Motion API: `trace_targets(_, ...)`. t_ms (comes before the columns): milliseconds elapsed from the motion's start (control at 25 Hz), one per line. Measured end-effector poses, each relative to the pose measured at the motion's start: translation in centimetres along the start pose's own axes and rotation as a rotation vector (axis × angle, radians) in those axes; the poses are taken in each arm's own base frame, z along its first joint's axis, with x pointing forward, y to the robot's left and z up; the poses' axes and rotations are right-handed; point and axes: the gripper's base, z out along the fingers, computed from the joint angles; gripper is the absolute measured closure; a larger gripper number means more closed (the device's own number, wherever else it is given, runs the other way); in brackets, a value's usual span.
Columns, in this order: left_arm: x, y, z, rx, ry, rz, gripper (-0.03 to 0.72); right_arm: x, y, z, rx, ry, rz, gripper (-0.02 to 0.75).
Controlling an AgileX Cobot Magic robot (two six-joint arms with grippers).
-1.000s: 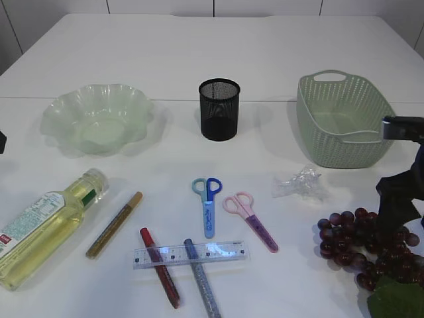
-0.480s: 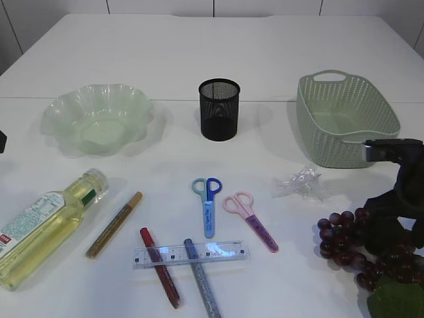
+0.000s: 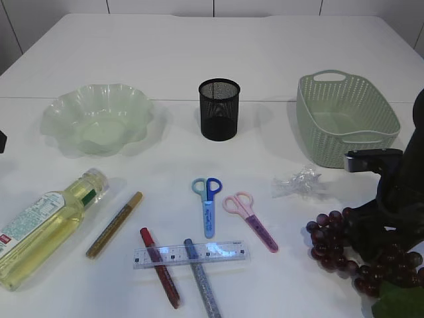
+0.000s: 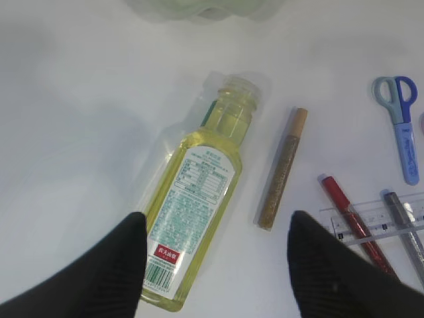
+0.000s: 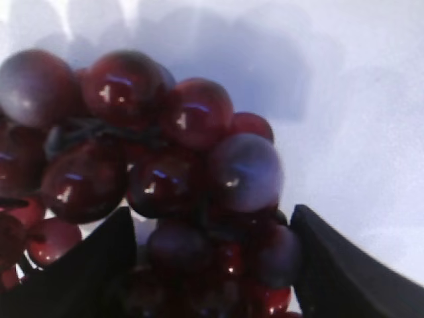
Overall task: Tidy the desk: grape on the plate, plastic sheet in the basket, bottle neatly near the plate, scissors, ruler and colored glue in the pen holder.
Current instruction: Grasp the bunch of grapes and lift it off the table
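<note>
Grapes [image 3: 338, 242]: dark red bunch on the white table's [image 3: 265, 53] front right, a green leaf [image 3: 401, 306] at its near edge.
Right gripper [image 5: 205, 265]: down over the bunch, jaws apart with berries between the two fingers; whether they grip cannot be told.
Plastic sheet [image 3: 299, 183]: crumpled, just behind the grapes, in front of the basket [image 3: 344, 119].
Scissors: blue pair [image 3: 207, 202] and pink pair [image 3: 252, 218] at centre, near the ruler [image 3: 191, 254], which lies across the red [image 3: 159, 267] and silver [image 3: 202, 278] glue pens.
Pen holder [image 3: 219, 109]: black mesh, upright, behind the scissors.
Bottle [image 4: 199, 205]: lying on its side, front left, beside the gold glue pen [image 4: 282, 168].
Left gripper [image 4: 215, 265]: hovers above the bottle, jaws wide, nothing held.
Plate [image 3: 98, 118]: pale green, wavy-rimmed, back left.
</note>
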Motion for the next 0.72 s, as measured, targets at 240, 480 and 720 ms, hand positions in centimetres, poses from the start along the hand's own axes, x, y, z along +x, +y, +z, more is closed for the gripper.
trace_targets(240,0.00,0.00,0.00,0.000,0.000,0.001,0.202,-0.13,0.04,-0.08,0.002,-0.006,0.000,0.451)
trace_targets(480,0.00,0.00,0.00,0.000,0.000,0.001,0.202,-0.13,0.09,-0.16,-0.005,-0.001,0.004,0.535)
trace_targets(720,0.00,0.00,0.00,0.000,0.000,0.001,0.202,0.16,0.25,-0.94,-0.010,-0.004,0.004,0.543)
